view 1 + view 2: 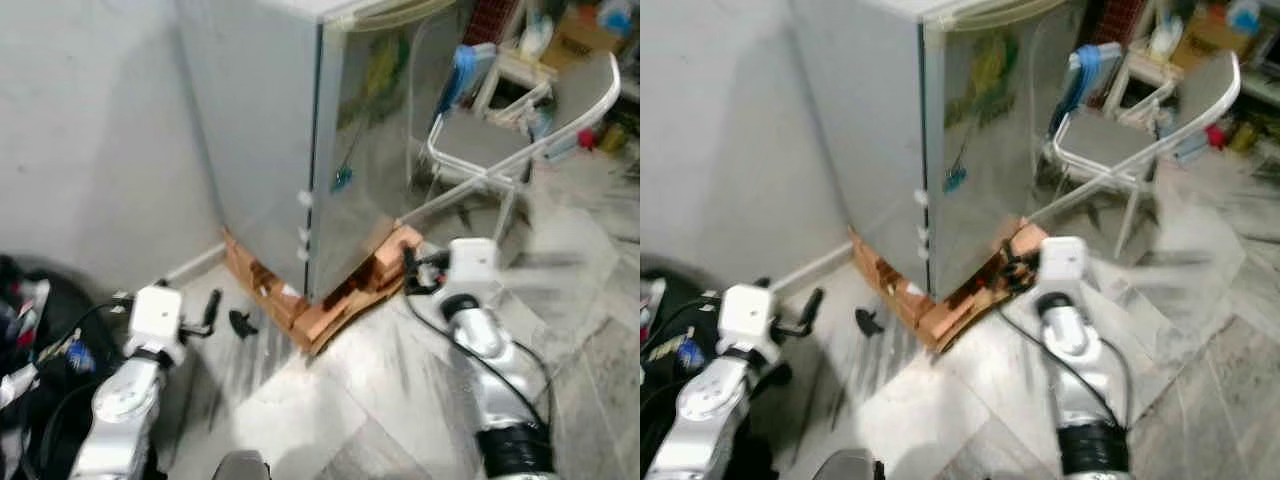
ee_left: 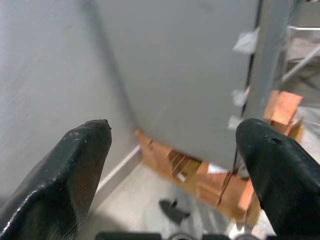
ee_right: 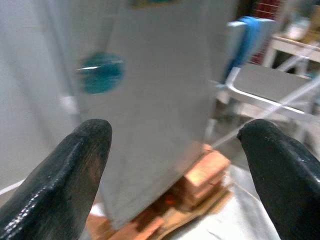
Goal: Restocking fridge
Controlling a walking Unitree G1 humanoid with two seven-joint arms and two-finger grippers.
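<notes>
So the silver fridge [image 1: 290, 130] fills the upper middle of the frame, door shut, parked on a stack of bricks [image 1: 330, 300] with a teal magnet [image 3: 100, 72] on the door. Left gripper [image 2: 172, 165] sits lower left, fingers spread wide with nothing in them. Right gripper [image 3: 175, 160] is lower right of centre near the brick corner, also gaping open and empty. Folding chair [image 1: 510, 130] is upper right, small black thing [image 1: 242, 322] on the floor. Whole shot's kinda blurry.
</notes>
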